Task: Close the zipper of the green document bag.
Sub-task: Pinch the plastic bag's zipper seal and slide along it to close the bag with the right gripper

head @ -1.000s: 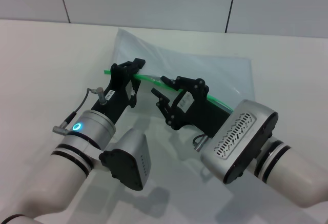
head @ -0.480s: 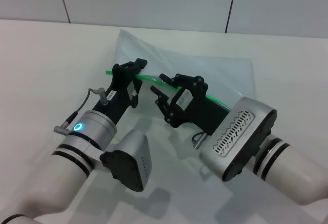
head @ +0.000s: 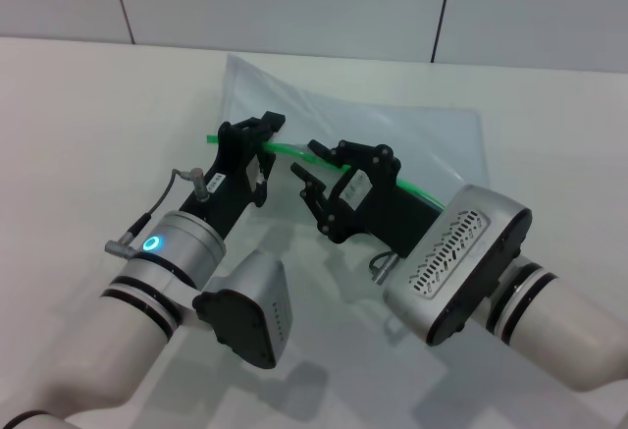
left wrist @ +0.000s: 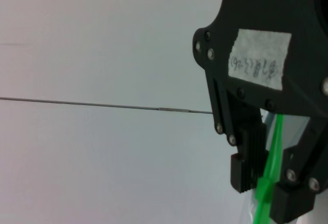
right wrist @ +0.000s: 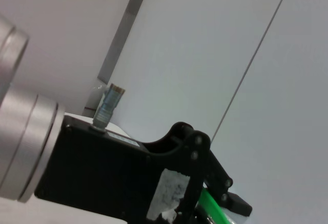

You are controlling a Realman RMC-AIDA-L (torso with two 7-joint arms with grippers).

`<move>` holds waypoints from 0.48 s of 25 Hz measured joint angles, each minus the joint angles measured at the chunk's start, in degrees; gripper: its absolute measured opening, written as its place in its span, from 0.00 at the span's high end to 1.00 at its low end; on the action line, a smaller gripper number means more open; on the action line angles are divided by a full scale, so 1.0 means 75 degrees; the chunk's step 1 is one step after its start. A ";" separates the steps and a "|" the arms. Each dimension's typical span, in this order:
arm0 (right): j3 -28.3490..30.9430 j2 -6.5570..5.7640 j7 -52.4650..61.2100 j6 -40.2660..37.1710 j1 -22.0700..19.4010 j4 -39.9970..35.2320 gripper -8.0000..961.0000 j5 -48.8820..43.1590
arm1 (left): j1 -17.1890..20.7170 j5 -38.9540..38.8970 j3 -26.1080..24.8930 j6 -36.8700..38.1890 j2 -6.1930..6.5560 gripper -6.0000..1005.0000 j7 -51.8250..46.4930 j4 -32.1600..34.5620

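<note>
On the white table (head: 78,105): one document bag (head: 432,144), a flat translucent pale pouch lying at a slant toward the far side, just before the grey panelled wall (head: 294,2). Its near long edge carries the zipper (head: 417,190), a thin bright green strip, lifted off the table between the two tools. Left gripper (head: 253,134): black, set at the zipper's left end, its fingers clamped on the green strip; the left wrist view shows the strip passing between the two finger pads (left wrist: 246,170) with the pads pressed against it. Right gripper (head: 316,164): black, placed just beside the left one, farther along the same edge toward the bag's middle; the zipper runs across its upper finger and on behind the arm's body, but whether the fingers are pinching it cannot be told from these views. Both arms reach in from the near side, silver and white wrist housings low in the head view, close together yet apart.
</note>
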 joint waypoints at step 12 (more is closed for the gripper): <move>0.0015 -0.0001 0.0000 -0.0001 -0.0004 0.0013 0.76 0.0029 | 0.0000 0.0007 0.0001 -0.0009 0.0000 0.94 0.0062 0.0002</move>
